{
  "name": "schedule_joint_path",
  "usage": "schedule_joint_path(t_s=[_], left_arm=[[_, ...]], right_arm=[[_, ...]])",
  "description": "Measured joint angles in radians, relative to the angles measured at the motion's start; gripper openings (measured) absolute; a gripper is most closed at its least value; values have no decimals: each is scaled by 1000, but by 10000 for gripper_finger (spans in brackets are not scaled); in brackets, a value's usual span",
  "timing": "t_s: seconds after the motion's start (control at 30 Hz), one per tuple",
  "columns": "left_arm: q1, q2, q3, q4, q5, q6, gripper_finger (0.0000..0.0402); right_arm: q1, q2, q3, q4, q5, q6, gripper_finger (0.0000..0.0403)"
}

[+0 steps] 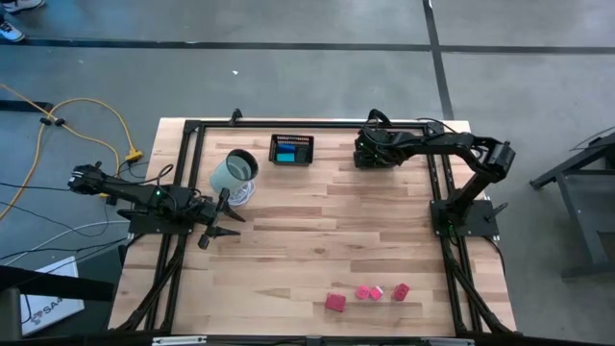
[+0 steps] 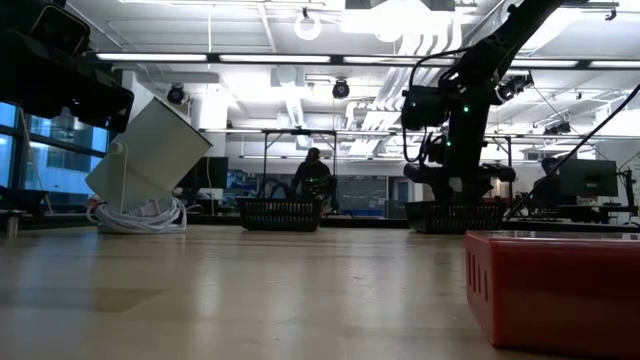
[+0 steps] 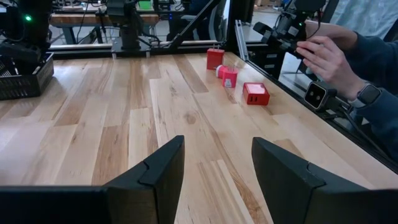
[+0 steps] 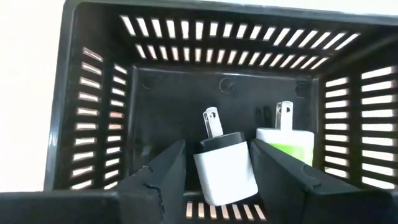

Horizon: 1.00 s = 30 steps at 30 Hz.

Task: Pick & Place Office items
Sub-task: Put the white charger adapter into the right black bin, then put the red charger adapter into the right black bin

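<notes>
Right wrist hides its fingers and black basket from above; fingers parted beside white two-pronged charger (image 4: pixel 225 169), grip unclear; left gripper (image 3: pixel 217 177) open

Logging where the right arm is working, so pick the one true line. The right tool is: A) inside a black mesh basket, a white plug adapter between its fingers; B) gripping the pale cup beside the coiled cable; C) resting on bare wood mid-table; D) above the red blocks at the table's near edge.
A: the right wrist view shows the right tool down inside the black mesh basket, with the white plug adapter between its fingers.
</notes>
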Motion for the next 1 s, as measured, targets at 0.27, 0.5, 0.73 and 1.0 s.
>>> schedule_joint_path(t_s=[0.27, 0.5, 0.73, 1.0], left_arm=[[0, 0, 0, 0, 0, 0, 180], [0, 0, 0, 0, 0, 0, 180], [0, 0, 0, 0, 0, 0, 180], [0, 0, 0, 0, 0, 0, 180]], right_arm=[[-11, -34, 0, -2, 19, -27, 164], [-25, -116, 0, -9, 7, -72, 164], [-16, -215, 0, -5, -95, -181, 164], [54, -339, 0, -2, -282, -327, 164]])
